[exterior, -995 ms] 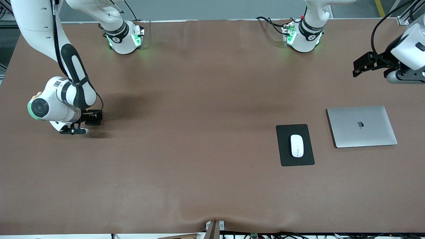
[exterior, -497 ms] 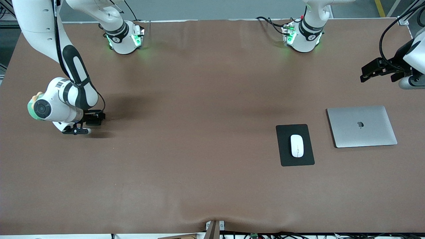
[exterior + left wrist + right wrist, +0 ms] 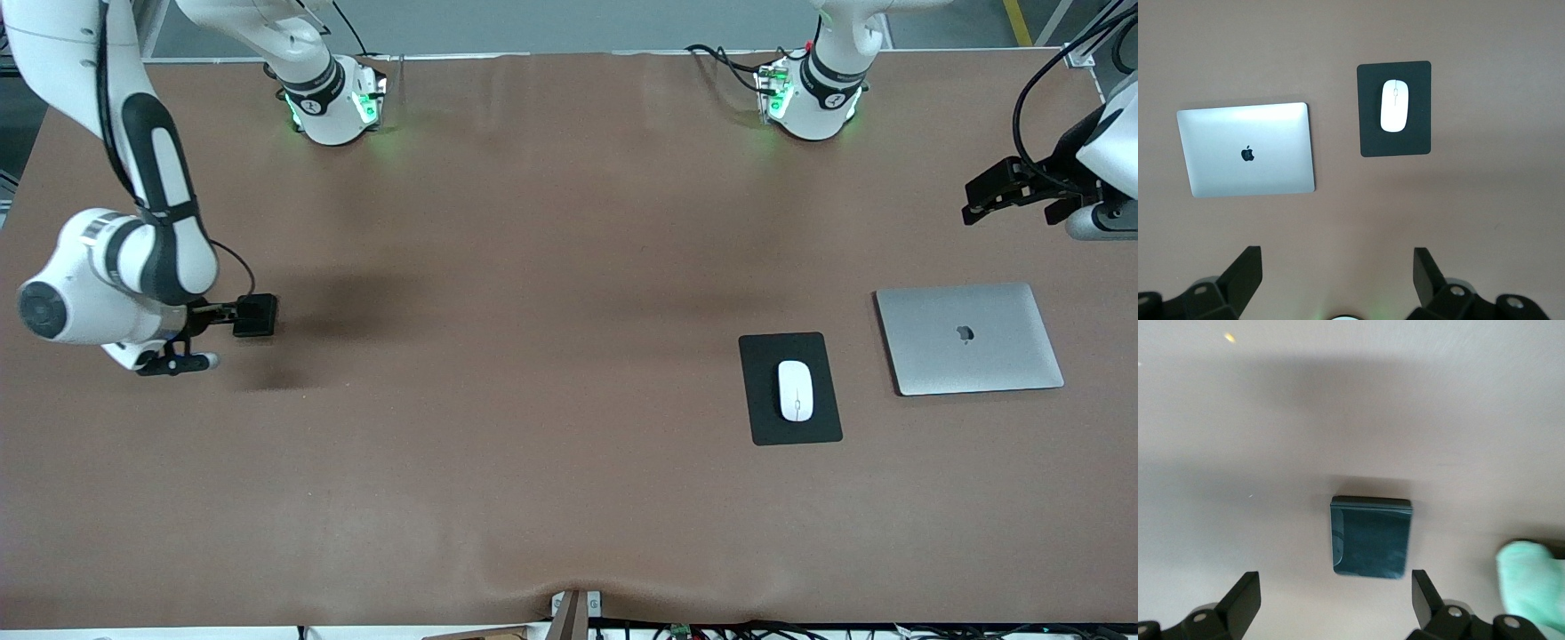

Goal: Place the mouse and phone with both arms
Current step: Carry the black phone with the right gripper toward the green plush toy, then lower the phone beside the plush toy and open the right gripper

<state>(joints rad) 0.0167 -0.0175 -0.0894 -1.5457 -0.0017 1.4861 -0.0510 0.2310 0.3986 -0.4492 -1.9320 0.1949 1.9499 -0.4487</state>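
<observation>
Mouse lay on pad; phone lay on table, w/ right gripper released above it. Left gripper released, waiting; both placements looked done.

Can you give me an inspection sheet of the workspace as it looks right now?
Surface: brown table, slightly rippled at the edge nearest the front camera.
Job's things: white mouse on black mouse pad; black phone flat on the table at the right arm's end.
Clutter: closed silver laptop beside the pad.
Grippers: right gripper over the phone, jaws open, empty; left gripper over bare table above the laptop, jaws open, empty.
Cables: black leads at the left arm's base.
Surroundings: grey floor and metal framing behind the table.
</observation>
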